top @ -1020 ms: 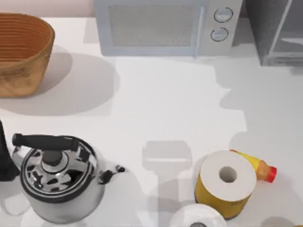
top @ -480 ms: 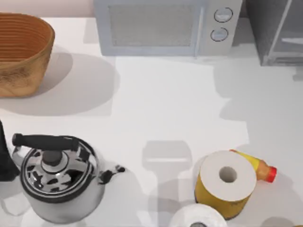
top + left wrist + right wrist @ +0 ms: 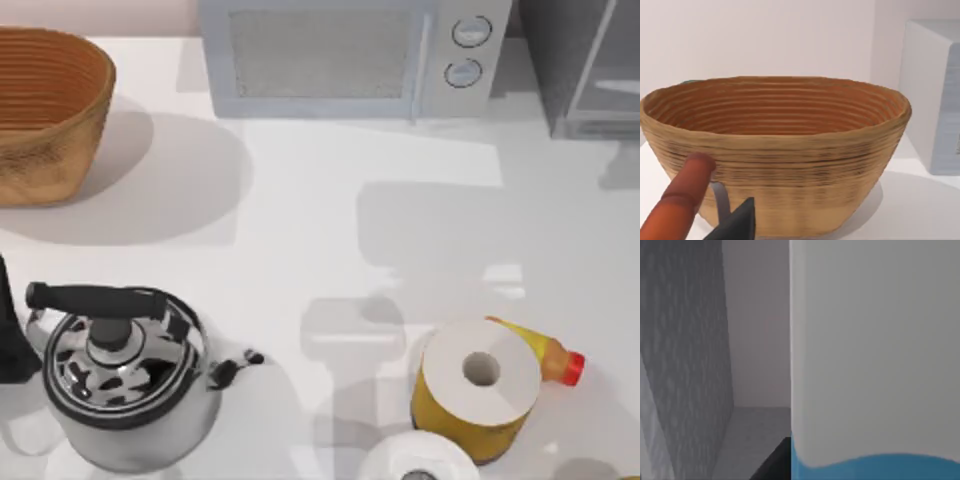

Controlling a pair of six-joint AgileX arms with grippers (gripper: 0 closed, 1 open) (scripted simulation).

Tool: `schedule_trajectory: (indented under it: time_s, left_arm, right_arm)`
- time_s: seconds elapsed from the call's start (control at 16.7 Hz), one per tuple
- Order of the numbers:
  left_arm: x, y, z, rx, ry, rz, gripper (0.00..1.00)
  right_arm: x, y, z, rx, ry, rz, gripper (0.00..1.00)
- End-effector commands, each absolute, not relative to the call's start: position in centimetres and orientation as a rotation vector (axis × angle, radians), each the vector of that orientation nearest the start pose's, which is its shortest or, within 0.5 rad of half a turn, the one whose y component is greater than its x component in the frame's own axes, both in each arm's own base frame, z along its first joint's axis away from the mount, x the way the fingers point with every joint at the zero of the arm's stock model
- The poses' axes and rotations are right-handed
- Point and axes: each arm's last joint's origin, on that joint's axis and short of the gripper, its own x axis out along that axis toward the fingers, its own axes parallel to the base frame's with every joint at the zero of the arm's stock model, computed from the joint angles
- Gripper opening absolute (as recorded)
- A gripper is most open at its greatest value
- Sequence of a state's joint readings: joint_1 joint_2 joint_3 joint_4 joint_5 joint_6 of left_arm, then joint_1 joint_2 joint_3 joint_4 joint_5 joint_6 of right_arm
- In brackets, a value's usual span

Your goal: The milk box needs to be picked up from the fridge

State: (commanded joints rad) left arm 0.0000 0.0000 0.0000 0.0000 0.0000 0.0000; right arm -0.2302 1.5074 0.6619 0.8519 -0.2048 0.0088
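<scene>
Milk box (image 3: 875, 360), a white-topped, sky-blue-sided carton, was seen close before the right wrist camera, beside the dark grey fridge (image 3: 585, 65) wall at upper right; jaw states could not be told.

White table (image 3: 330, 220) w/ items resting on it: woven basket (image 3: 45, 110) at far left; white microwave (image 3: 350, 55) along back edge, dark grey fridge (image 3: 585, 65) beside it at right. Steel kettle (image 3: 125, 375) front left. Paper roll (image 3: 478, 385) front right, yellow bottle (image 3: 545, 355) touching it; 2nd roll (image 3: 418, 458) just beside, at front edge.
</scene>
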Motion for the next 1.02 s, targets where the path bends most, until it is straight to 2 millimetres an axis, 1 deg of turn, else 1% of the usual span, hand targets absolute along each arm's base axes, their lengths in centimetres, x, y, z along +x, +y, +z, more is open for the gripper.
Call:
schedule_trajectory:
  time_s: [0.12,0.24,0.3,0.42,0.6,0.72,0.84,1.02]
  left_arm:
    - [10.6,-0.1,16.0,0.000,0.000,0.000,1.00]
    - [10.6,-0.1,16.0,0.000,0.000,0.000,1.00]
    - [10.6,-0.1,16.0,0.000,0.000,0.000,1.00]
    - [10.6,-0.1,16.0,0.000,0.000,0.000,1.00]
    - [10.6,-0.1,16.0,0.000,0.000,0.000,1.00]
    - [10.6,-0.1,16.0,0.000,0.000,0.000,1.00]
    - [10.6,-0.1,16.0,0.000,0.000,0.000,1.00]
    - [10.6,-0.1,16.0,0.000,0.000,0.000,1.00]
  right_arm:
    - [27.6,-5.0,23.7,-0.013,-0.017,-0.011,0.00]
    - [24.1,-3.7,24.8,-0.016,-0.032,-0.011,0.00]
    - [22.2,-3.1,25.0,-0.017,-0.038,-0.011,0.00]
    - [18.7,-2.1,24.7,-0.017,-0.050,-0.011,0.00]
    - [14.4,-1.1,22.8,-0.014,-0.060,-0.009,0.00]
    - [12.5,-0.7,21.0,-0.010,-0.057,-0.007,0.00]
    - [11.4,-0.4,19.1,-0.006,-0.045,-0.004,0.00]
    - [10.7,-0.2,16.8,-0.001,-0.014,-0.001,0.00]
